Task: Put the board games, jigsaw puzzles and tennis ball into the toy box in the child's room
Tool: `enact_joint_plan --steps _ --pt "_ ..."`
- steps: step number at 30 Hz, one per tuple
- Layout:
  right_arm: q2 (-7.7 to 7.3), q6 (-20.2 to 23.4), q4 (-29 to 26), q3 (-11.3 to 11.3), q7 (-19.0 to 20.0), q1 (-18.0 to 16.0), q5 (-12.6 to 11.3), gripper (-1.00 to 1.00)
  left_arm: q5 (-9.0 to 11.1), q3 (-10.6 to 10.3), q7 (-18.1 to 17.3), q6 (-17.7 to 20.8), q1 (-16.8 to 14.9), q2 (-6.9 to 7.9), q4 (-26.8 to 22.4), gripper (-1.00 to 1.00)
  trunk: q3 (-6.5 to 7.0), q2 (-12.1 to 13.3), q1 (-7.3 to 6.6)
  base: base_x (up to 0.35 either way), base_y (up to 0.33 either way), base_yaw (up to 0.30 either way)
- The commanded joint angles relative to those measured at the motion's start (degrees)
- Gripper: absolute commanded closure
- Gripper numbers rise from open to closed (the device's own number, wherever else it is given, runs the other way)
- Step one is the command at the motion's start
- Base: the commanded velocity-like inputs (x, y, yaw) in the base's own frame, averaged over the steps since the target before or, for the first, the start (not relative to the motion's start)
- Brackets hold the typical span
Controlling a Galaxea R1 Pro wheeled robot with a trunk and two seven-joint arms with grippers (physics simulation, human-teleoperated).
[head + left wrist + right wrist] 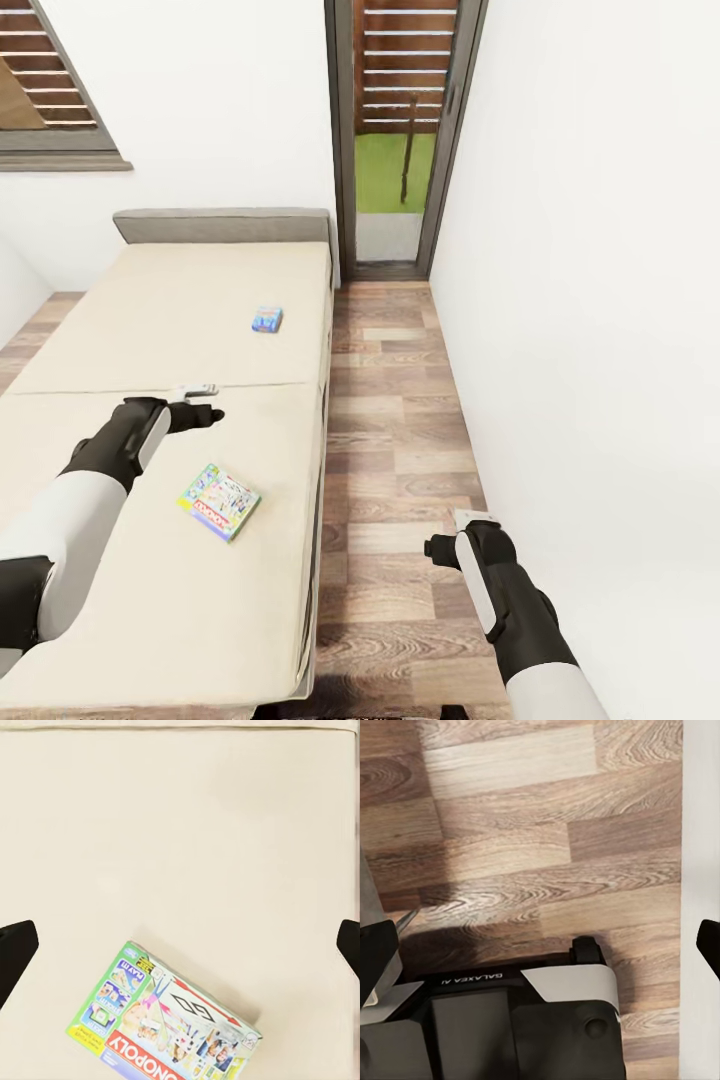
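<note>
Two board games lie flat on the bed's beige mattress (180, 310). The green, yellow and red Monopoly box (219, 501) (165, 1027) is near me, and a small blue box (267, 319) sits farther up toward the headboard. My left gripper (207, 404) (180, 945) hovers open over the mattress just beyond the Monopoly box, with nothing between its dark fingertips (16, 952). My right gripper (456, 532) (540, 945) hangs open and empty over the wood floor beside the bed. The table, toy box, jigsaw puzzles and tennis ball are out of view.
A strip of wood-plank floor (400, 420) runs between the bed's edge and the white wall (600, 350) on the right. It ends at a tall glass door (395, 140). A window (50, 90) is at the upper left. My own base (510, 1027) shows under the right gripper.
</note>
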Motion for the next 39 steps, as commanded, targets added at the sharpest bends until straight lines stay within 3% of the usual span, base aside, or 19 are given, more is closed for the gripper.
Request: enact_joint_plan --steps 1,39 --pt "0.05 0.16 -0.06 -0.09 -0.47 -0.03 -0.53 -1.0 0.26 0.07 0.03 0.45 -0.4 -0.02 -0.05 -1.0 -0.17 -0.08 0.02 0.0 0.0 0.0" --pt "0.05 0.25 -0.06 0.0 -0.52 -0.03 -0.53 -1.0 0.1 -0.43 -0.34 -0.29 -1.05 -0.08 0.41 -1.0 -3.76 -0.08 0.02 0.0 0.0 0.0"
